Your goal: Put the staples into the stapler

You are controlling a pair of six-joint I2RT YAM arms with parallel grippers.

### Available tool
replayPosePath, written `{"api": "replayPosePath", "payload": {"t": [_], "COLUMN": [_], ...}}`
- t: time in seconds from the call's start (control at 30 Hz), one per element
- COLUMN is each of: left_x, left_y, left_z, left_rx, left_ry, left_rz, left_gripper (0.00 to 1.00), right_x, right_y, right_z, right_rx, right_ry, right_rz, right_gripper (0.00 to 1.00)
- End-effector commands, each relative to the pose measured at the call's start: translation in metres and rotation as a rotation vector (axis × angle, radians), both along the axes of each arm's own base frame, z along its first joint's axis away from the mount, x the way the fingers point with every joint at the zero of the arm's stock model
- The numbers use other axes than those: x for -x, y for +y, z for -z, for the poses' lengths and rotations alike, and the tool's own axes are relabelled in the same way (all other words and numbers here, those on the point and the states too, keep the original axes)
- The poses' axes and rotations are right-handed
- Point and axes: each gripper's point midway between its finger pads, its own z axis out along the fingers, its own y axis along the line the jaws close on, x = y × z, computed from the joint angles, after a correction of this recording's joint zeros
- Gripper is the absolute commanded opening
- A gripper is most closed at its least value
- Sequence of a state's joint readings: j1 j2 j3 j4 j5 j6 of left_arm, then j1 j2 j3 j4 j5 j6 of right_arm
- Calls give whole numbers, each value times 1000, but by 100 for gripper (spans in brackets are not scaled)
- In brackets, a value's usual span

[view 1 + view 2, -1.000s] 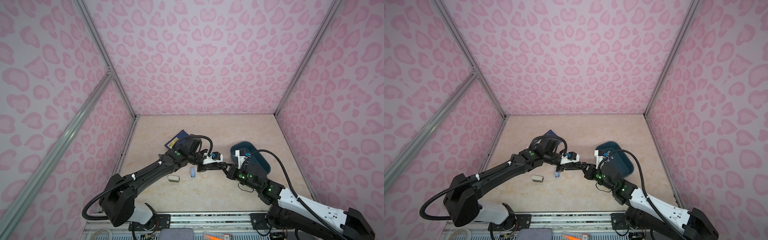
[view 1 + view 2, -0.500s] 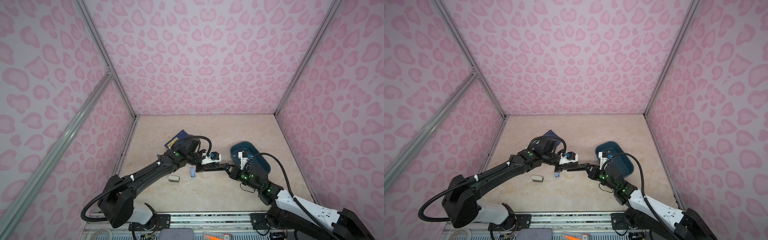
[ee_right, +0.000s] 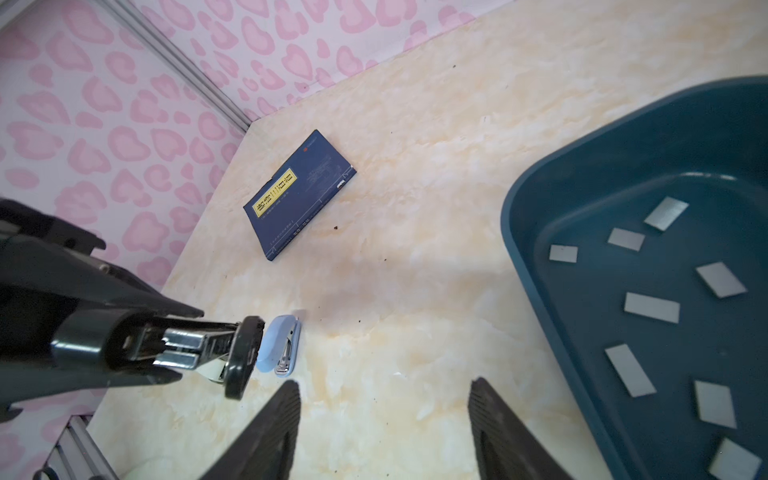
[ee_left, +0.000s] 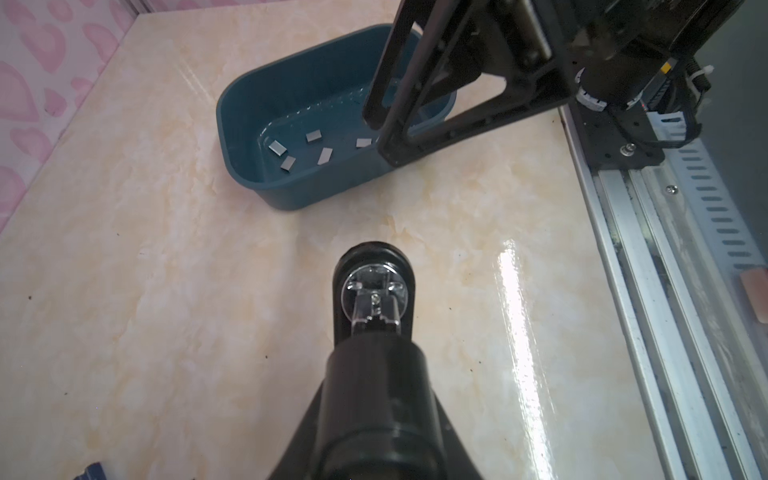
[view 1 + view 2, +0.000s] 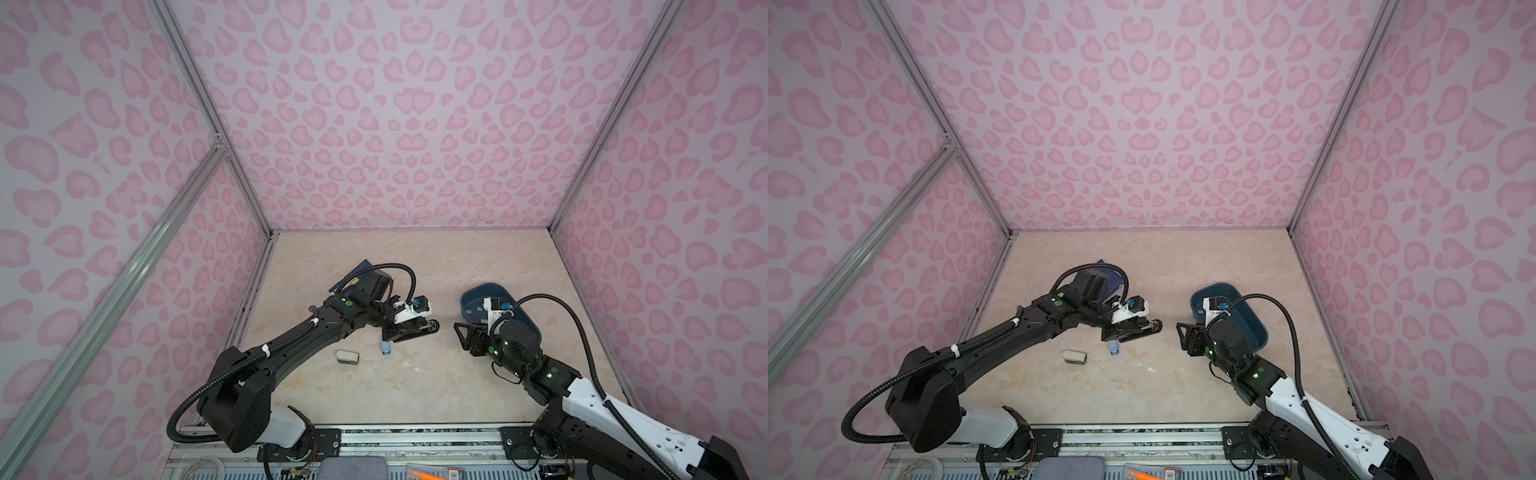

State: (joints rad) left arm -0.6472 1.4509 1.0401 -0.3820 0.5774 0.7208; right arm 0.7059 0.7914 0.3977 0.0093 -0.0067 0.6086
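**Left claw grips black stapler in the air; right claw gapes empty by the tub**

The left arm reaches out low from the front rail towards the middle of the table. The left gripper is clamped nearly closed on the rear of the black stapler, which is held lying level above the marble, its round nose pointing at the other arm. The right wrist view shows the stapler's metal magazine exposed.

The right arm is bent upward, wrist just beside the teal tub. The right gripper has its fingers spread wide with only bare tabletop between them.

The staples lie scattered flat on the tub floor, none touching a claw.

Bare marble separates the two claws. Under the left claw a small light-blue stapler rests on the table, with a small white block near it. A blue book lies behind the left arm, near the left wall. The tub sits well clear of the right wall.

The book carries a yellow label with dark characters, which I cannot read.
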Motion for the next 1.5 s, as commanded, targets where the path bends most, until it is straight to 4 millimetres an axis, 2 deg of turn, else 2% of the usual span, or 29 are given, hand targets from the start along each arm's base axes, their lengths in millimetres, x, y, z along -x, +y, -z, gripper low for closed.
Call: {"api": "replayPosePath", "payload": {"t": [0.0, 0.03, 0.2, 0.33, 0.43, 0.57, 0.7, 0.77, 0.87, 0.93, 1.13, 1.47], "left_x": [0, 1, 13, 28, 37, 46, 56, 61, 65, 66, 63, 64], "left_y": [1, 2, 3, 4, 4, 5, 5, 6, 7, 7, 12, 13], "left_z": [-4, -4, -6, -9, -16, -27, -36, -38, -42, -46, -67, -74], "left_rx": [-20, -23, -2, 20, 48, 81, 113, 122, 137, 147, 219, 237], "left_ry": [-19, -13, -6, 9, 5, -6, -8, -13, -14, -9, 7, 16], "left_rz": [30, 33, 76, 136, 182, 216, 263, 282, 296, 303, 307, 307], "left_gripper": [4, 4, 4, 4, 4, 4, 4, 4, 4, 4, 4, 4], "right_x": [10, 12, 29, 42, 47, 52, 56, 57, 59, 60, 65, 78], "right_y": [12, 15, 40, 65, 84, 103, 114, 116, 119, 120, 119, 123], "right_z": [-16, -24, -63, -72, -67, -59, -53, -48, -43, -40, -22, -8], "right_rx": [54, 46, 10, 22, 55, 54, 46, 60, 69, 73, 114, 218], "right_ry": [-125, -144, -250, -287, -285, -281, -283, -278, -269, -263, -241, -264], "right_rz": [-135, -152, -329, -477, -560, -649, -704, -716, -730, -734, -742, -745], "right_gripper": [63, 64, 54, 45, 39, 42, 42, 41, 31, 30, 32, 35]}}
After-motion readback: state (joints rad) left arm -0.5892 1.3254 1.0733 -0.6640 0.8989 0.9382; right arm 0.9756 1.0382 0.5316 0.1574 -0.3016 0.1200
